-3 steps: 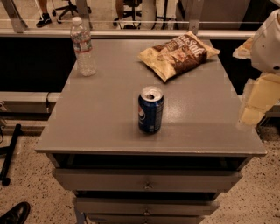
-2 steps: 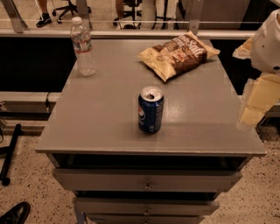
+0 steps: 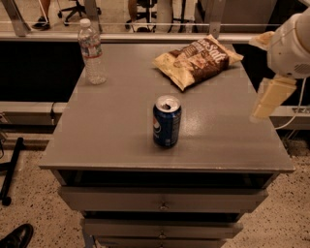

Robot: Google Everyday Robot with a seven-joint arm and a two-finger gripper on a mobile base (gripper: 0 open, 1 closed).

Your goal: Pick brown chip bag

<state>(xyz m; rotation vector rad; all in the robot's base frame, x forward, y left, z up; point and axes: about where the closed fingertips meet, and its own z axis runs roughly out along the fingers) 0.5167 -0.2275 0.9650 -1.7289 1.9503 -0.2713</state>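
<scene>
While the pincer (image 3: pixel 268 99), state unclear, hangs beside the table (image 3: pixel 111 140), the brown chip bag (image 3: pixel 197 60) reads "Salt" behind a Pepsi can (image 3: pixel 166 122).

Grey drawer cabinet (image 3: pixel 121 145) standing on speckled floor (image 3: pixel 29 193), light glaring off its top. Office chairs (image 3: pixel 72 7) sitting in bkgd behind pale ledge (image 3: pixel 145 37). Gripper (image 3: pixel 267 97) hanging by cabinet's rt edge.

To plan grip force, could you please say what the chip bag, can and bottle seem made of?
Brown chip bag: thin crinkly film, creased, slight sheen. Soda can: likely metal, glossy print, silvery top. Water bottle: clear plastic, see-through, white cap. The gripper hangs right of the table, touching none.
</scene>
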